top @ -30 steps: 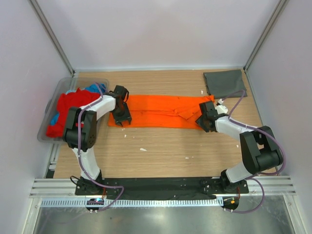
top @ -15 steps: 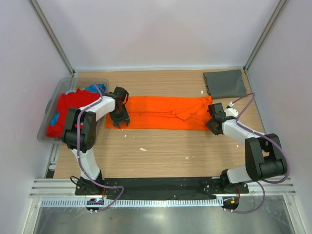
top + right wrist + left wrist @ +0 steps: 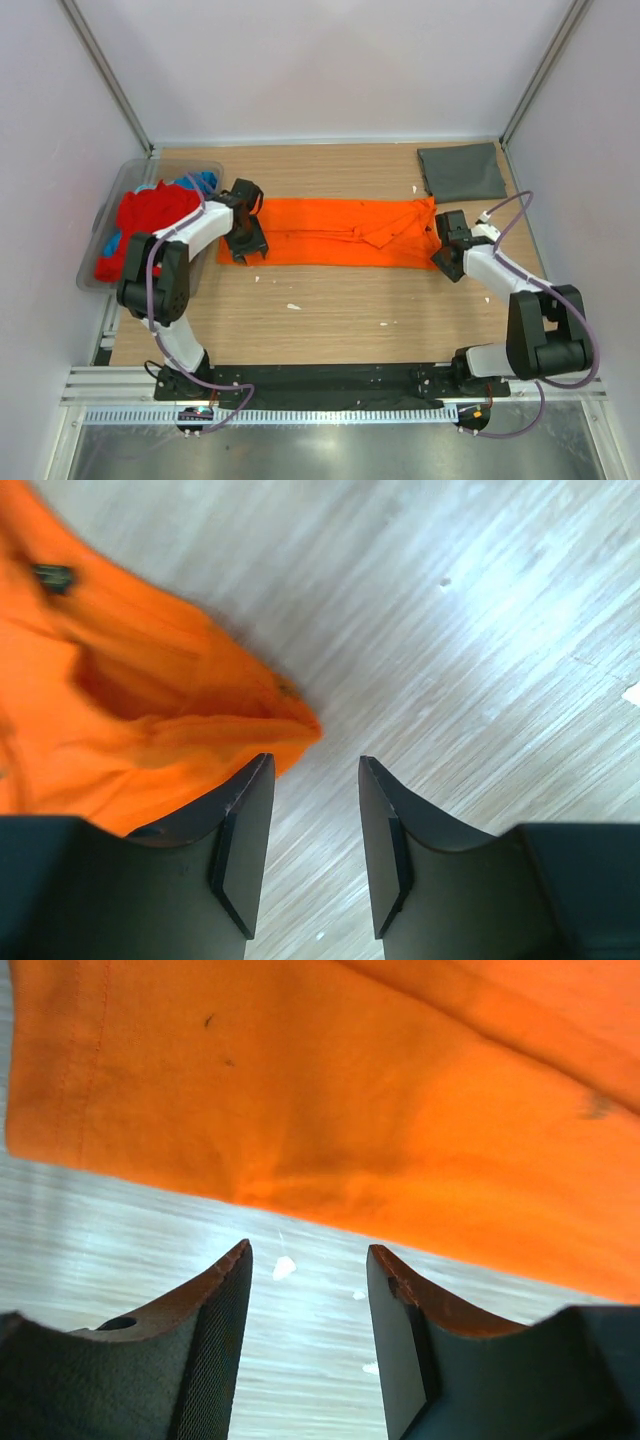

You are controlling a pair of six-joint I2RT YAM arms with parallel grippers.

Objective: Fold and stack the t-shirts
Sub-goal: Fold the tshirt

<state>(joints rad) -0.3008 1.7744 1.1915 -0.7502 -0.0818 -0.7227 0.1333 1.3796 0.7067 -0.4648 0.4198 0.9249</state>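
Shows orange t-shirt [image 3: 330,232] laid as long strip mid-frame — left gripper [image 3: 308,1260] at its left hem, right gripper [image 3: 315,770] by its right corner, both jaws apart and empty, likely lined up to pinch ends for next fold

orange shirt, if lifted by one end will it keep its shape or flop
Probably flops: the orange shirt lies limp, creased and bunched at its right end. It looks thin, so likely light. Pushed on the table, it would probably wrinkle rather than slide whole.
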